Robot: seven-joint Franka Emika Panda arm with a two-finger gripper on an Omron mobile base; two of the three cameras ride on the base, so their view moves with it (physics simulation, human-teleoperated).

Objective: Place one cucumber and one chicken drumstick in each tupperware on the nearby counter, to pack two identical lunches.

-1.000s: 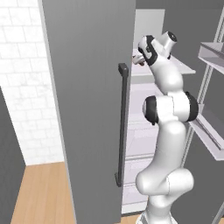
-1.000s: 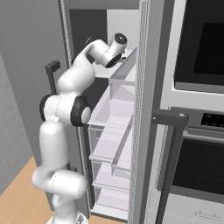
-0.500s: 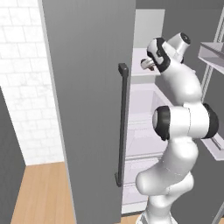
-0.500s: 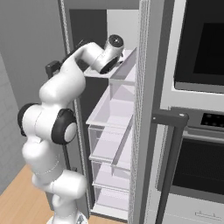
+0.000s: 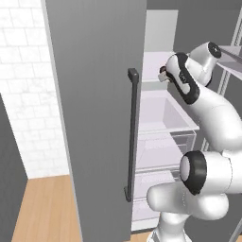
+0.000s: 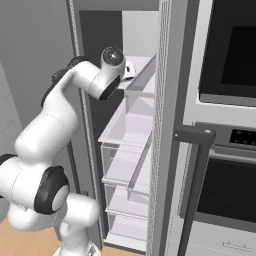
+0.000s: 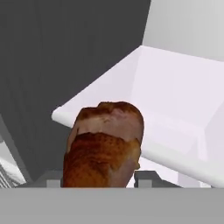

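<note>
Right now I have the drumstick [image 7: 105, 146] sitting dead centre at the bottom of the hand view, its browned bulk rising toward 12 o'clock between the two finger tips. Its long axis runs along the gripper's line of sight, fat end away from me. The gripper [image 7: 99, 178] looks clamped on the drumstick: the tips flank it on both sides and it hangs free of the shelf [image 7: 170, 109] behind it.

From the left base view, the gripper [image 5: 164, 75] is up high inside the open fridge [image 5: 163, 137], at about 1 o'clock from the door handle [image 5: 132, 134]. From the right base view the hand [image 6: 127, 70] sits at the top shelf level, wrist pointing into the cabinet.

The shelf edge crosses the hand view from 9 o'clock down toward 4 o'clock, just beyond the meat. My judgement: the coming move is a straight pull back out of the fridge, along the drumstick's own axis, before any swing toward the counter. Risk I see is clipping the door [image 5: 94, 118] on the way round. Neither tupperware nor cucumber has come up on my screens yet.
</note>
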